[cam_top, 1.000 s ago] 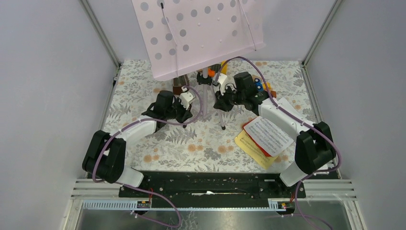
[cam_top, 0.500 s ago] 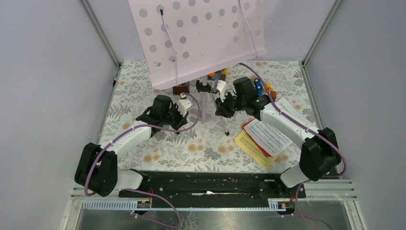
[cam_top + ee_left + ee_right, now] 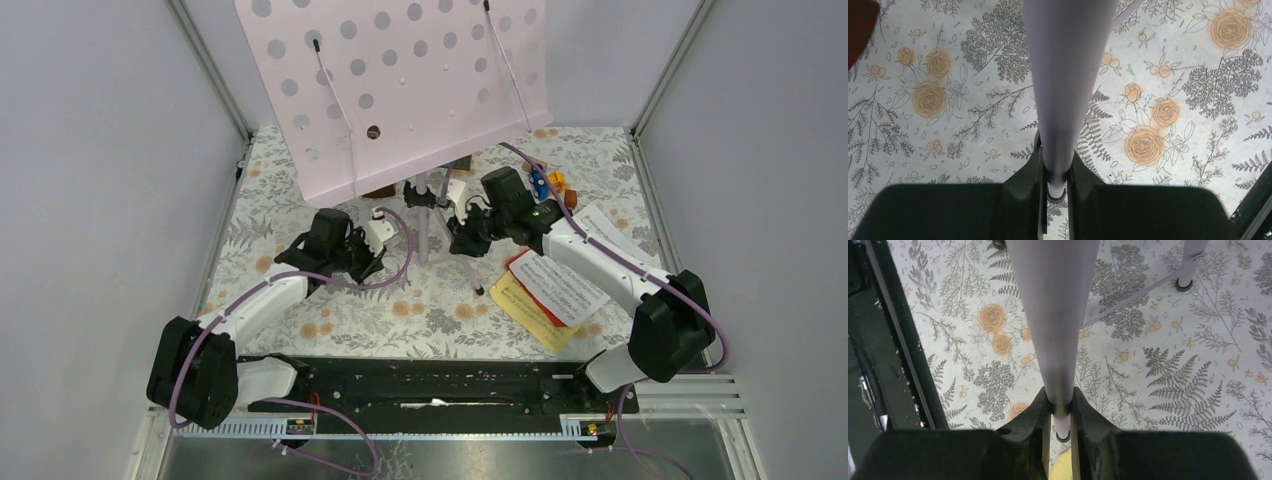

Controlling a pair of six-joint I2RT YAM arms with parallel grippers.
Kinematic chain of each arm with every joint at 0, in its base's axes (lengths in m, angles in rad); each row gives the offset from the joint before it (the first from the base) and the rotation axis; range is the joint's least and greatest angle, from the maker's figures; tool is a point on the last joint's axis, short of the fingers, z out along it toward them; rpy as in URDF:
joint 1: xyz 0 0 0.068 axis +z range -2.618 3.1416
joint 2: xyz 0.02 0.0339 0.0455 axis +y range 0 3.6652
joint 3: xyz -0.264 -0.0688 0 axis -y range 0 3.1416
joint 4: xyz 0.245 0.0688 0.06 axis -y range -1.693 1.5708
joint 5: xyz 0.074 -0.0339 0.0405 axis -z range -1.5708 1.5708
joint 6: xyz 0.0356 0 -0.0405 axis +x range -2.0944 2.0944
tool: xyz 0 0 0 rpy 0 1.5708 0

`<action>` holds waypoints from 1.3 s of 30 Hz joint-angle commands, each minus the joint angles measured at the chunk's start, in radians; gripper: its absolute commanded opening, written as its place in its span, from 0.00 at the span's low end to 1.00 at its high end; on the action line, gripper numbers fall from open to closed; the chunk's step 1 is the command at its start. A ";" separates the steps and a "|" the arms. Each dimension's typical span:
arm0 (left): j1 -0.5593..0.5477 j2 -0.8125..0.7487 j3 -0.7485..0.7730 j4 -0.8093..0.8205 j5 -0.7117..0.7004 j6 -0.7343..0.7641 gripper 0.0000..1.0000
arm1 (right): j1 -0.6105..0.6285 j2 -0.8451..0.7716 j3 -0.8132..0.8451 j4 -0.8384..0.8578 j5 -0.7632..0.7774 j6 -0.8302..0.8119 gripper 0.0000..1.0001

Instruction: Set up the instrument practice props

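Since a second ago the pink panel [image 3: 400, 90] has swung left and fills more of my top view, and both arms have shifted down in that view. I count one panel, one lilac tripod [image 3: 427, 220] under it, and three pages [image 3: 556, 285], white over red over yellow, flat beside the right arm. My left gripper [image 3: 1054, 167] pinches one smooth tripod tube and my right gripper [image 3: 1060, 402] pinches another.
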 commanded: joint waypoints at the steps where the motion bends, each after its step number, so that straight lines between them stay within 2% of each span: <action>1: 0.093 -0.036 -0.044 -0.154 -0.134 0.027 0.00 | -0.039 -0.038 0.009 -0.374 0.126 0.000 0.00; 16: 0.134 -0.103 -0.107 -0.248 -0.130 0.137 0.00 | -0.040 -0.055 -0.049 -0.361 0.122 -0.045 0.00; 25: 0.133 -0.117 -0.148 -0.280 -0.093 0.199 0.00 | -0.038 -0.080 -0.049 -0.309 0.044 -0.086 0.00; 39: 0.133 -0.161 -0.143 -0.355 -0.177 0.212 0.00 | -0.022 -0.038 0.049 -0.511 0.099 -0.118 0.00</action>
